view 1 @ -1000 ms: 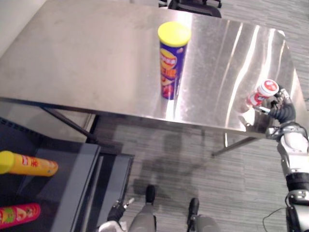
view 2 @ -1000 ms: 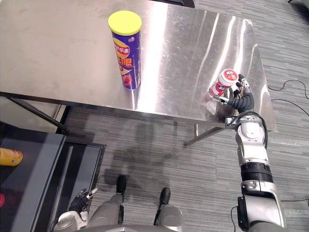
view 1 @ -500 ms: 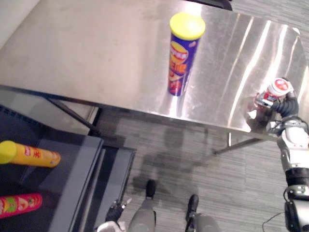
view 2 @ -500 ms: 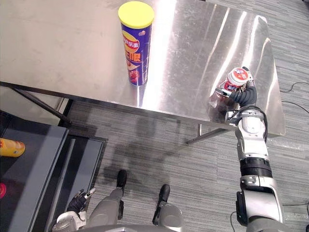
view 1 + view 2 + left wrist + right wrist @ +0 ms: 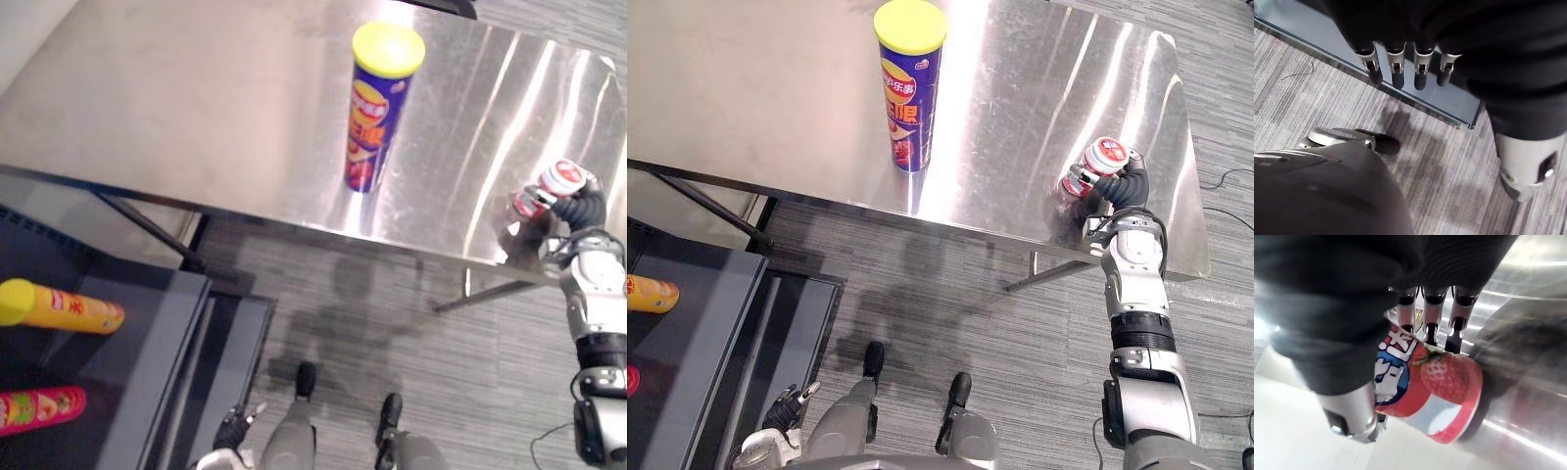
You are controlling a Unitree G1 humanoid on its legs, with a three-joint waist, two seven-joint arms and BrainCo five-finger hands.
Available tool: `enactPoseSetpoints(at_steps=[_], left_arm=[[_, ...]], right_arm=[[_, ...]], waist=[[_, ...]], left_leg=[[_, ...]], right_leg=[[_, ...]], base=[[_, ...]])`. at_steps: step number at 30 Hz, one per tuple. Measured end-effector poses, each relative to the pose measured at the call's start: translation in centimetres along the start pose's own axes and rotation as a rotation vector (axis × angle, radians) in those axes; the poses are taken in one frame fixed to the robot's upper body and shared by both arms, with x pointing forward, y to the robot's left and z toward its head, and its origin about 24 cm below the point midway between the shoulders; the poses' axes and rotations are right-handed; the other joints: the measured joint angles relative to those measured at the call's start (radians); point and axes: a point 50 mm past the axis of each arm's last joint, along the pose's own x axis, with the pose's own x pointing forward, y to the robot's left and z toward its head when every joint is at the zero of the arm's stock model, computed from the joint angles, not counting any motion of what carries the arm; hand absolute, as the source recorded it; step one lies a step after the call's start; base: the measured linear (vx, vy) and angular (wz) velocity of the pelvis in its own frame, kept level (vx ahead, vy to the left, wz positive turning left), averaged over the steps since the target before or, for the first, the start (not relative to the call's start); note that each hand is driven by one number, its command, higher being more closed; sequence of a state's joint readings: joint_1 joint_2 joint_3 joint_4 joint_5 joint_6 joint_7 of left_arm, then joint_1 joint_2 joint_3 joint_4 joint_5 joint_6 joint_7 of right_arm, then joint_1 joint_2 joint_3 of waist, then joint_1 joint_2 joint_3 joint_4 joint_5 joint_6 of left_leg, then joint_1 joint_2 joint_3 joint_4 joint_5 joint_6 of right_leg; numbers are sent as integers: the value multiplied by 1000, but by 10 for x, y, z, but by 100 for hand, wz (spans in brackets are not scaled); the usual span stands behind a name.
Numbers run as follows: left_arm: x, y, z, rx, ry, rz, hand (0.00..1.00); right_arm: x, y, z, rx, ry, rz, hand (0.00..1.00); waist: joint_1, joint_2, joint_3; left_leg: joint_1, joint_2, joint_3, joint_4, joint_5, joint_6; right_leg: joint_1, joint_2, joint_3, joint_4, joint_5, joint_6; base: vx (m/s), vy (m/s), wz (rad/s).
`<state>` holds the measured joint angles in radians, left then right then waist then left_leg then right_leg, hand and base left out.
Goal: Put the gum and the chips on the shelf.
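The right hand (image 5: 1125, 188) is at the table's (image 5: 745, 88) near right corner, at about 3 o'clock in the head views, and it has the gum tub (image 5: 1095, 164) in its grasp. Its wrist view shows the fingers (image 5: 1429, 313) curled round the far side of the tub and the thumb (image 5: 1352, 411) pressing on the near side. The tub leans, its white lid toward 1 o'clock and its base toward 7 o'clock. Whether the base touches the steel or is just clear of it, I cannot tell. The chips can (image 5: 908, 98) stands upright, long axis vertical, at about 10 o'clock from this hand and well apart from it, near the table's front edge. The shelf (image 5: 147, 362) lies low at 8 o'clock on the robot's left. A yellow can (image 5: 64, 308) and a red can (image 5: 39, 409) stand upright on it. So the gum probably has to travel from 3 o'clock down and across to 8 o'clock, well apart from where it is. The left hand (image 5: 1397, 63) hangs low at about 7 o'clock, fingers straight and empty, over the floor (image 5: 1312, 88) beside the shelf. It is the hand nearer the shelf, while the right is nearer both task items.
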<state>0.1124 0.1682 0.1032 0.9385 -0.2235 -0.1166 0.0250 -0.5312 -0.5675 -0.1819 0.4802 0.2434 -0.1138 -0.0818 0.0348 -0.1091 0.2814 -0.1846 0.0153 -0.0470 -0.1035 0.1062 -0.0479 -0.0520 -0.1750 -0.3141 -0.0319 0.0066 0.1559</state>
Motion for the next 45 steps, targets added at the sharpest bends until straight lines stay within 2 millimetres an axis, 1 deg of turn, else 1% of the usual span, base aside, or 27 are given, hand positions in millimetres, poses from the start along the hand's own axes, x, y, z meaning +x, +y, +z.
enactPoseSetpoints(at_steps=[2, 7, 10, 12, 14, 16, 18, 19, 21, 24, 26, 27, 29, 30, 32, 33, 34, 35, 37, 38, 40, 41, 43, 45], left_arm=[[0, 2, 0, 3, 5, 3, 0], [0, 2, 0, 4, 8, 6, 0], [0, 2, 0, 5, 10, 10, 0], [0, 3, -1, 6, 16, 15, 0], [0, 3, -2, 3, 18, 17, 0], [0, 3, -3, -1, 26, 19, 0], [-1, 3, -5, -13, 36, 25, 0], [-1, 4, -5, -17, 37, 28, 0], [-2, 4, -8, -16, 48, 31, 0], [-4, 5, -17, 9, 77, 33, 0], [-8, 8, -26, 9, 103, 36, 0], [-9, 8, -28, 9, 107, 36, 0], [-13, 10, -39, 28, 146, 36, 0], [-14, 10, -41, 34, 154, 36, 0], [-16, 11, -46, 38, 170, 38, 0], [-17, 11, -47, 38, 173, 39, 0], [-18, 13, -50, 39, 180, 42, 0], [-19, 13, -51, 40, 183, 43, 0], [-19, 14, -52, 50, 189, 41, 0], [-19, 14, -52, 50, 191, 41, 0], [-21, 15, -57, 52, 209, 40, 0], [-22, 16, -59, 53, 216, 42, 0], [-24, 19, -62, 57, 228, 49, 0], [-25, 20, -64, 58, 232, 50, 0]], right_arm=[[0, 1, 0, 2, 0, 0, 100], [0, 0, 1, -2, -5, -6, 100], [1, -1, 10, 2, -42, -30, 100], [1, -8, 28, 24, -123, -78, 100], [0, -14, 40, 20, -174, -118, 100], [-4, -23, 57, 39, -254, -166, 100], [-11, -27, 69, 41, -320, -175, 100], [-16, -28, 74, 35, -356, -171, 100], [-26, -29, 76, 19, -381, -157, 100], [-44, -24, 71, 21, -384, -120, 100], [-59, -17, 60, 6, -358, -83, 100], [-63, -15, 57, 0, -351, -70, 100], [-79, -7, 47, 1, -315, -16, 100], [-83, -5, 45, -7, -307, 1, 100], [-99, 2, 34, -66, -265, 52, 100], [-103, 4, 31, -70, -250, 63, 100], [-111, 10, 22, -55, -211, 95, 100], [-115, 13, 18, -46, -192, 110, 100], [-134, 26, 7, -1, -132, 158, 100], [-137, 29, 6, 0, -125, 170, 100], [-151, 37, 1, -1, -91, 208, 100], [-153, 39, -1, 1, -78, 218, 100], [-165, 44, -10, -15, -27, 239, 100], [-171, 49, -14, -58, -6, 280, 100]], waist=[[-1, -6, 3], [-1, -8, 4], [-3, -8, 4], [-4, -7, 4], [-4, -7, 4], [-5, -5, 2], [-5, -3, 1], [-5, -3, -1], [-7, 1, -16], [-12, 9, -50], [-21, 12, -91], [-24, 13, -93], [-33, 24, -125], [-35, 26, -135], [-37, 30, -161], [-36, 30, -167], [-36, 27, -175], [-36, 26, -177], [-35, 24, -189], [-35, 24, -190], [-36, 21, -194], [-36, 19, -196], [-36, 10, -203], [-37, 12, -205]], left_leg=[[0, 1, 0, 0, 0, 0], [1, 1, -2, 0, 3, 5], [5, 1, -1, 0, 7, 7], [15, 2, 1, 1, 7, 7], [26, 1, 0, 1, 7, 7], [43, 4, -1, 0, 7, 7], [52, 10, 0, 0, 7, 7], [60, 12, -1, 0, 7, 7], [66, 14, 2, 0, 6, 6], [85, 16, 5, 0, 4, 4], [95, 18, 8, 0, 2, 1], [106, 19, 9, 0, 0, -2], [121, 25, 11, 0, -1, -7], [122, 27, 12, 0, -1, -7], [126, 35, 12, 0, 1, -10], [126, 35, 11, 0, 2, -12], [132, 42, 11, 0, 2, -13], [136, 43, 11, 0, 3, -13], [138, 47, 9, 0, 5, -17], [138, 47, 8, 0, 6, -17], [139, 46, 9, 0, 6, -17], [139, 46, 9, 0, 6, -17], [139, 46, 9, 0, 6, -17], [140, 45, 10, 0, 5, -18]], right_leg=[[0, 1, 0, 0, 0, 0], [2, 1, -3, 0, 2, -3], [5, 1, -2, 1, 2, -3], [12, 0, -3, 2, 3, -3], [24, 0, -4, 2, 3, -3], [38, 1, -4, 6, 3, -3], [39, 4, -3, 20, 2, -3], [44, 5, -2, 23, 2, -3], [48, 6, 1, 23, 2, -4], [63, 8, 9, 22, -2, -10], [71, 11, 14, 21, -8, -18], [82, 12, 14, 19, -10, -20], [93, 17, 10, 20, -23, -38], [93, 18, 10, 19, -25, -40], [95, 22, 10, 19, -33, -37], [95, 24, 9, 19, -34, -38], [101, 28, 8, 18, -35, -39], [106, 29, 8, 17, -35, -39], [110, 32, 4, 17, -35, -40], [110, 32, 3, 17, -35, -40], [112, 31, 2, 18, -35, -40], [113, 31, 3, 18, -35, -40], [112, 31, 3, 17, -35, -40], [117, 31, 0, 15, -35, -40]], base=[[0, 0, 0], [0, 0, 0], [0, 0, 0], [0, 0, 0], [0, 0, 0], [0, 0, 0], [-42, 5, -5], [-44, -1, -7], [-41, 0, -6], [-34, -3, -8], [-31, -18, -9], [-31, -26, -2], [-62, -27, -3], [-62, -20, -6], [-62, -19, -1], [-51, -18, 4], [0, 0, 0], [-30, -34, 4], [-25, -27, 5], [0, 0, 0], [0, 0, 0], [0, 0, 0], [0, 0, 0], [0, 0, 0]])
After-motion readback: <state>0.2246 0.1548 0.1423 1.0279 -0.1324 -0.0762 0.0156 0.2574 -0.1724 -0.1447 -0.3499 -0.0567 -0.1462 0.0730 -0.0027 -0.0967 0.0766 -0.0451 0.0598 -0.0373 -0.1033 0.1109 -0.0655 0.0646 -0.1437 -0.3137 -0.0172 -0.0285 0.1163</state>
